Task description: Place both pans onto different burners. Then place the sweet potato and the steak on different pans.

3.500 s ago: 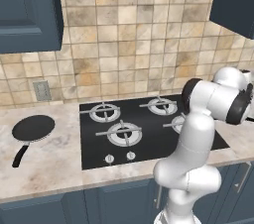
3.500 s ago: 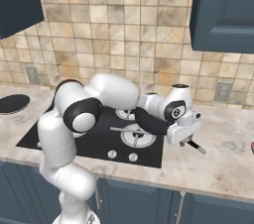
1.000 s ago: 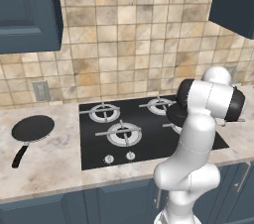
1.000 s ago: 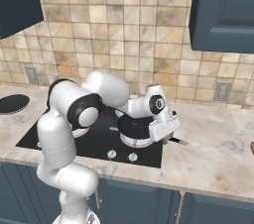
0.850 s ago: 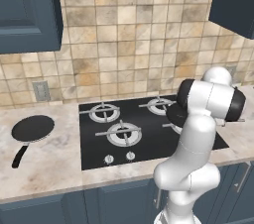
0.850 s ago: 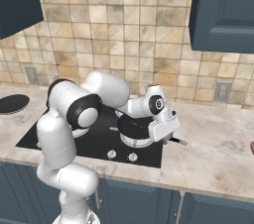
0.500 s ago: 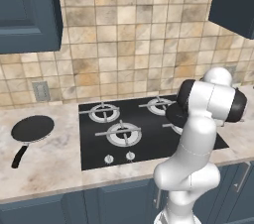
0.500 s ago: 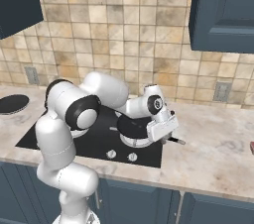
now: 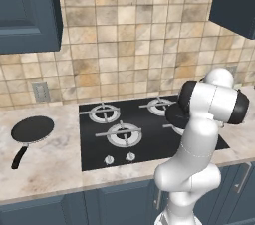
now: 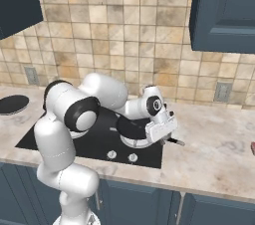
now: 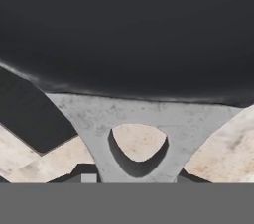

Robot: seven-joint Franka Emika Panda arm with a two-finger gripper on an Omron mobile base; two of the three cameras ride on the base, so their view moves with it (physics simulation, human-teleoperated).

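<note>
Hand (image 10: pixel 162 132) clenched on the handle of one pan (image 10: pixel 132 128), low over the near right burner (image 10: pixel 141 142). Other pan (image 9: pixel 32 129) flat on the bench (image 9: pixel 55 164), far left of the stove (image 9: pixel 99 139).

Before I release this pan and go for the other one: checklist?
1. Held pan lined up over the front right burner: ok.
2. Held pan seated on the grate, not hovering: cannot tell.
3. Gripper closed on the pan's handle: ok. The handle end pokes out past the hand, though the fingers themselves are hidden.
4. Second pan on a burner: not ok. It lies on the counter left of the cooktop.
5. A different burner free for the second pan: ok. The front left burner has nothing on it.
</note>
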